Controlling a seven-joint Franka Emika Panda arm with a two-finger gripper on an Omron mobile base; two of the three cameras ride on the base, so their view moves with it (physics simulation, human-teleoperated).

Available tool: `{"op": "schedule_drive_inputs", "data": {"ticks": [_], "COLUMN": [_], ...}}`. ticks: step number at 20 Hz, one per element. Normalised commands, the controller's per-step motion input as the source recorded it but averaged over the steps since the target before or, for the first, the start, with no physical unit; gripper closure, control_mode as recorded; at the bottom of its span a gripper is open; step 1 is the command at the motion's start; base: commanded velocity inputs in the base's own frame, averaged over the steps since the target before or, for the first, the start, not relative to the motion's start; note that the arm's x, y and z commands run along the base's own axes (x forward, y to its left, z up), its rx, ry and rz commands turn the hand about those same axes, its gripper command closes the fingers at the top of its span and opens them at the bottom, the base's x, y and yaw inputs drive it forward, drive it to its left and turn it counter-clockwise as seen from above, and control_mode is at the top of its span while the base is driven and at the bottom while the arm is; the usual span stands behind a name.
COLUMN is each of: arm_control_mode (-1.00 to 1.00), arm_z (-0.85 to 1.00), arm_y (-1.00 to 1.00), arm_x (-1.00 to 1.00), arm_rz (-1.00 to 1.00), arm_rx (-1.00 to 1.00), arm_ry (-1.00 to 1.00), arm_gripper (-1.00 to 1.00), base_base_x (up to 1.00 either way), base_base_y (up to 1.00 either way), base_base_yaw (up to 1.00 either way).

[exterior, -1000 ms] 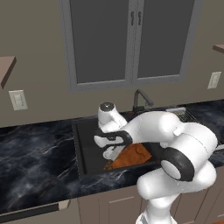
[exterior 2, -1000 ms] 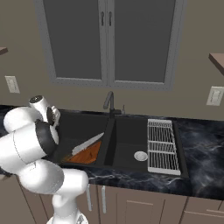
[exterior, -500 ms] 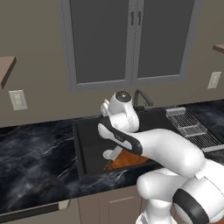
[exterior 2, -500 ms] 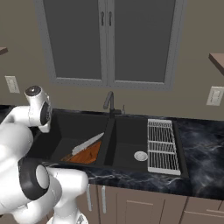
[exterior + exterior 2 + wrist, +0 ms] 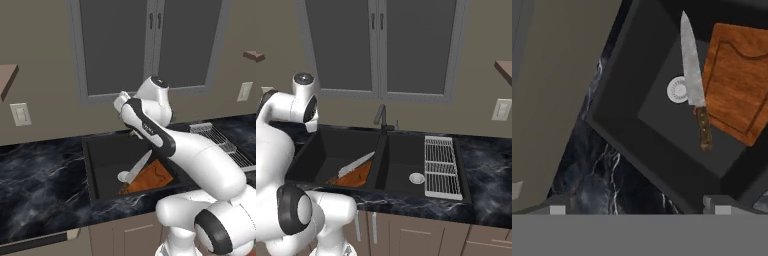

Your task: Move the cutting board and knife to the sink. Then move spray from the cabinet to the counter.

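Note:
The reddish-brown cutting board [image 5: 152, 176] [image 5: 357, 176] [image 5: 739, 80] leans in the left basin of the black sink [image 5: 91, 172] [image 5: 303, 159] [image 5: 624, 95]. The knife [image 5: 138, 167] [image 5: 358, 163] [image 5: 692, 75] rests beside and partly on the board, with its blade toward the drain. My gripper [image 5: 637, 207] hangs high over the sink's rim and the veined counter [image 5: 40, 170] [image 5: 597, 172]. It is open, its fingertips [image 5: 558, 207] wide apart with nothing between them. The spray is out of view.
A dark faucet [image 5: 380, 116] stands behind the sink. A wire drying rack [image 5: 441, 165] [image 5: 220, 142] lies on the right. The grey-framed window is set in the wall above. Brown wall-cabinet corners [image 5: 7, 80] [image 5: 504, 70] show at the edges.
My arm has risen out of the sink and swung upward, carrying the open hand away from the board and knife. Both of them lie unmoved in the basin.

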Motion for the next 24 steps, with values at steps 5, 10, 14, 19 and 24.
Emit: {"op": "schedule_drive_inputs", "data": {"ticks": [5, 10, 14, 19, 24], "arm_control_mode": [-1.0, -1.0, -1.0, -1.0, -1.0], "arm_z": [1.0, 0.79, 0.38, 0.01, 0.0], "arm_y": [-0.17, -0.4, -0.49, -0.42, -0.38], "arm_x": [-0.26, -0.39, -0.55, -0.74, -0.74], "arm_rz": [0.4, 0.43, 0.42, 0.33, 0.21], "arm_rx": [-0.23, -0.29, -0.23, -0.15, -0.16], "arm_ry": [-0.1, -0.06, -0.05, -0.12, -0.17], "arm_gripper": [-1.0, -1.0, -1.0, -1.0, -1.0], "base_base_x": [0.0, 0.0, 0.0, 0.0, 0.0], "base_base_y": [0.0, 0.0, 0.0, 0.0, 0.0], "base_base_yaw": [0.0, 0.0, 0.0, 0.0, 0.0]}}
